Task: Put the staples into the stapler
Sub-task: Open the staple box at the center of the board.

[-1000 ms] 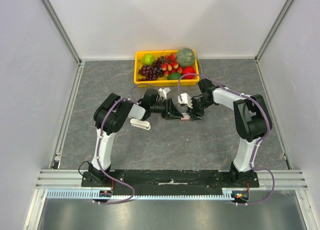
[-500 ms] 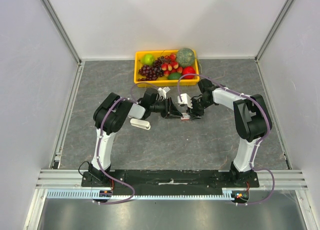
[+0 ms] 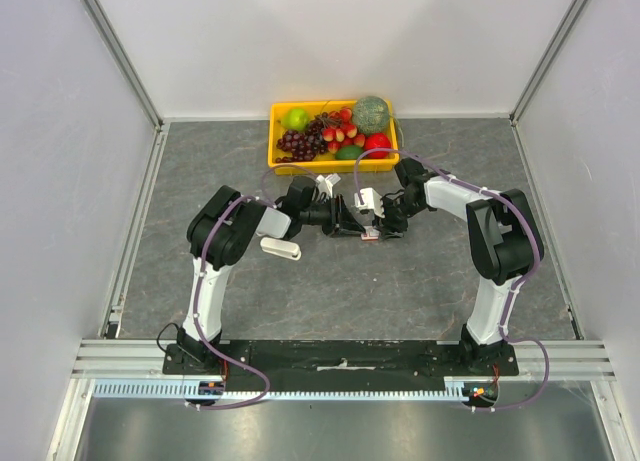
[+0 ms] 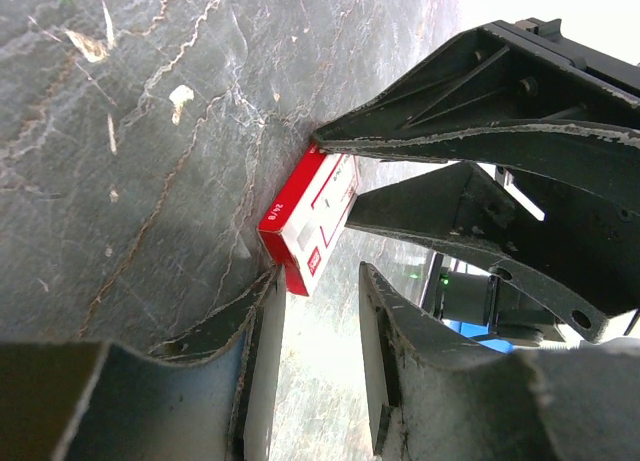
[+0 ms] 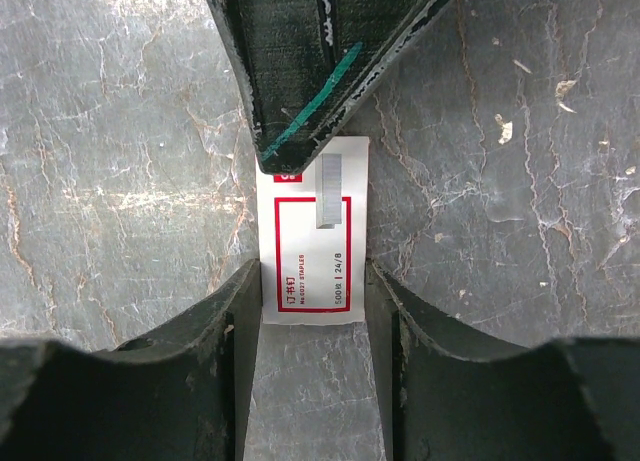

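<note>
left gripper [image 4: 318, 276]: jaws partly apart, one fingertip at staple box [image 4: 312, 219] end | right gripper [image 5: 313, 273]: pinching staple box sides

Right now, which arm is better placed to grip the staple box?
Right: the right tool straddles the staple box, a finger along each long side; the left tool only meets its far end.

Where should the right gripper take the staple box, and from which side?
Pinch the staple box by its long side edges at the end nearest the right gripper, coming from that side. It lies flat on the table, leaving only thin sides free, and the left gripper crowds the far end.
</note>
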You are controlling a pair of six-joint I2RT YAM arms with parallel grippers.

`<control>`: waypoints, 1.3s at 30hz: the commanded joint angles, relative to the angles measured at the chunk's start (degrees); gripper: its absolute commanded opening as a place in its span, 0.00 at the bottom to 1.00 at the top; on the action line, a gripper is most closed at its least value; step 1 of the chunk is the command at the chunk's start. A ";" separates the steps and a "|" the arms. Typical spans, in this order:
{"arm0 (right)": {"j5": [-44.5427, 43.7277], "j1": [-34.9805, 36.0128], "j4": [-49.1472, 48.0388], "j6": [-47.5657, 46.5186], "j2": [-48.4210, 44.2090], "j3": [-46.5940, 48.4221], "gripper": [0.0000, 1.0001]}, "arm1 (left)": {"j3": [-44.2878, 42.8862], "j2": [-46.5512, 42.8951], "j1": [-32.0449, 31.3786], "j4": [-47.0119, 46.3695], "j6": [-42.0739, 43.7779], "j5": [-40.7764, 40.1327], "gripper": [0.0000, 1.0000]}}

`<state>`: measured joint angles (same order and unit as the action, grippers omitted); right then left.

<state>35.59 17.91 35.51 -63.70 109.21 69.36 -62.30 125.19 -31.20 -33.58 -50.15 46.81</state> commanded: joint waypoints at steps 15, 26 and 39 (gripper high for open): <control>-3.07 0.98 -0.44 -1.51 0.30 -0.37 0.50 | -2.91 2.25 -0.26 -2.19 -1.53 0.04 0.42; -2.90 1.16 0.00 -1.51 0.39 -0.11 0.50 | -3.53 3.13 -1.06 -2.28 -2.32 -0.05 0.42; -3.43 1.60 0.44 -1.60 1.00 0.51 0.50 | -4.05 4.10 -1.58 -2.71 -3.46 0.39 0.42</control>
<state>34.35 18.39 35.64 -63.68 109.01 69.47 -64.99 127.79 -31.70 -34.52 -52.47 47.57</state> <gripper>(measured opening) 0.509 0.419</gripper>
